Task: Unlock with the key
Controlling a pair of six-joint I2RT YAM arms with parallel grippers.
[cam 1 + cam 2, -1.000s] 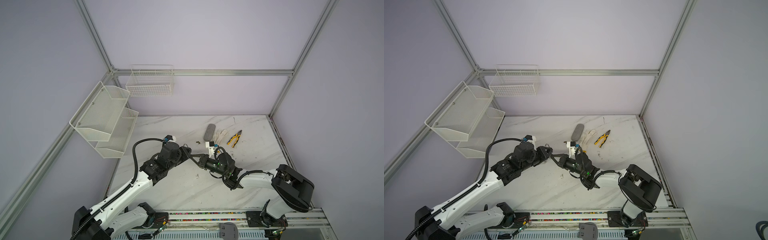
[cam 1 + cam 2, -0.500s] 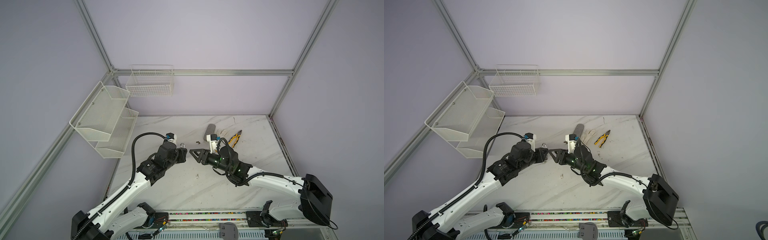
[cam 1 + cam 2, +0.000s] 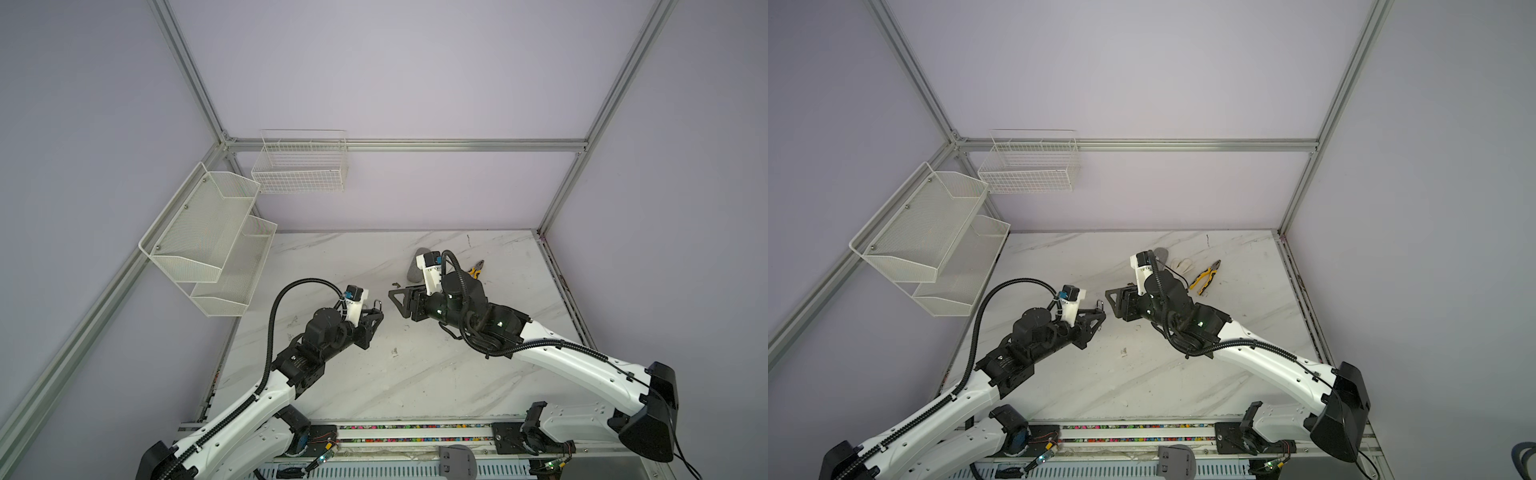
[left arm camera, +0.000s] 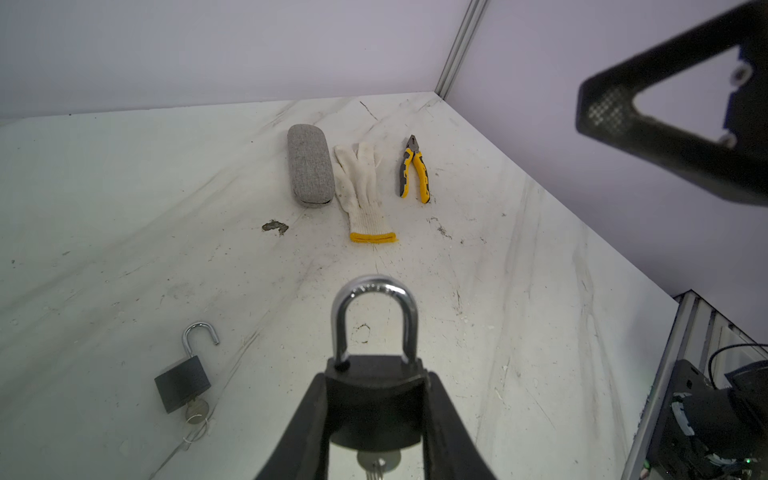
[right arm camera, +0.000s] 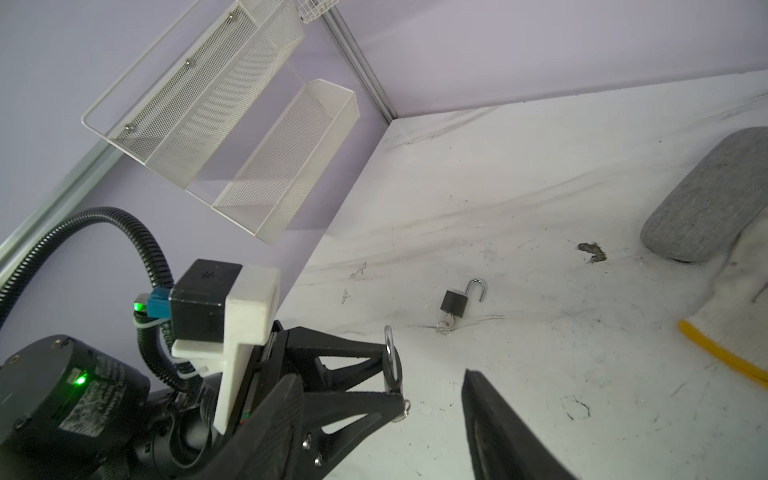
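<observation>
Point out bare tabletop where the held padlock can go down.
Free: the marble table nearest the front rail, and the back stretch from the mesh shelves to the glasses case, behind the open padlock. Crowded: the row of case, glove and pliers.

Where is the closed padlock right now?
The closed padlock is clamped in the left gripper, held off the marble table just left of centre in both top views, facing the right gripper.

Glove [image 4: 361, 187] between case [image 4: 311, 170] and pliers [image 4: 413, 174]; 2nd padlock [image 4: 183, 382] on table [image 4: 124, 208], apart.
</observation>
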